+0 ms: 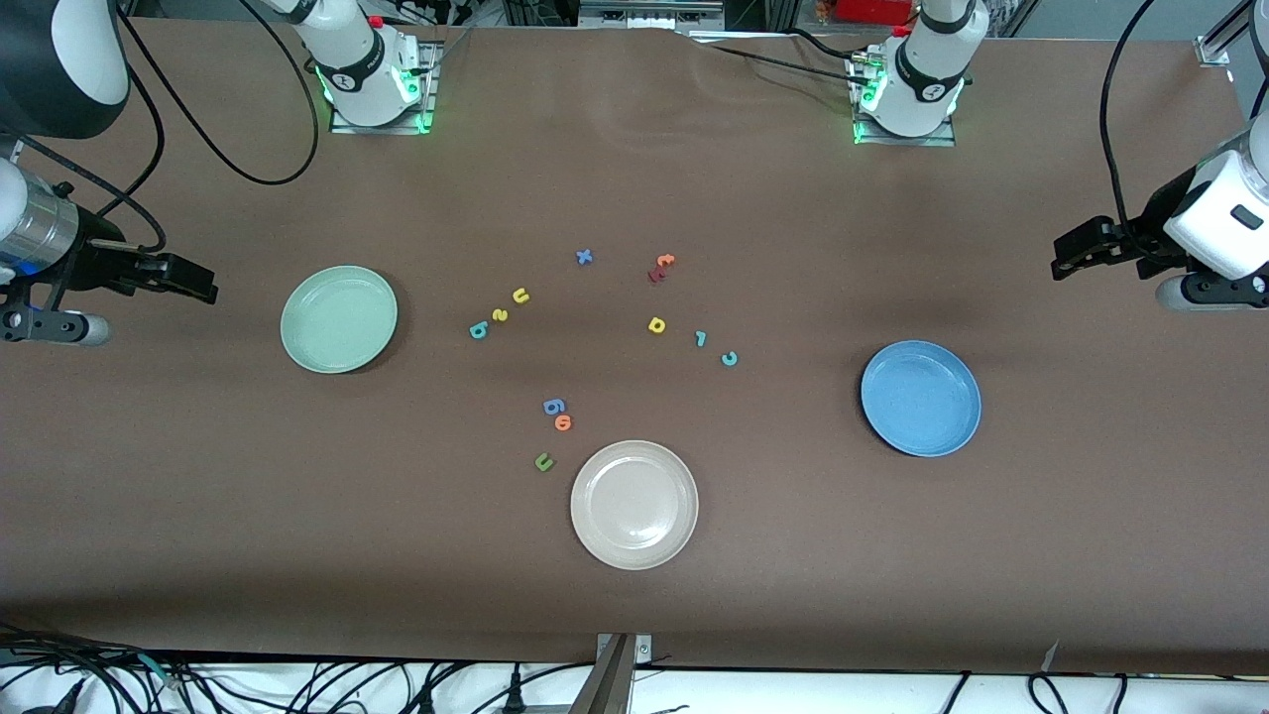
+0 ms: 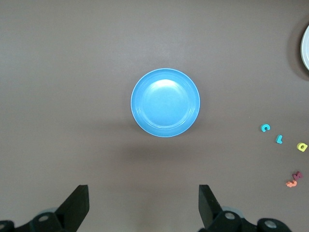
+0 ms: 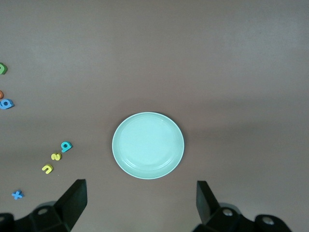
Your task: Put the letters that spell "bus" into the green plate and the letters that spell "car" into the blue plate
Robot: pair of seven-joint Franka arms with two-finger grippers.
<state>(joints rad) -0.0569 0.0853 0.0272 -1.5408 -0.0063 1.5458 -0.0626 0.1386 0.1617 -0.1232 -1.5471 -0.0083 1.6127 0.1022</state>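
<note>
Round beige-white plate (image 1: 634,505) with shallow rim; tiny foam letters (image 1: 499,314) scattered.

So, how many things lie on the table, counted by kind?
Round shallow plates: 3, pale green plate, blue plate, beige-white plate.
Small foam letters: 12, teal 3, yellow 3, blue 2, orange 2, dark red 1, dark green 1.
Total: 15.

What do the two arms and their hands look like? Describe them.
Both arms are glossy white with black joint bands and loose black cables; their bases glow green. The left hand and right hand are black two-finger units on white wrists. In the wrist views the fingers are matte black wedges.
</note>
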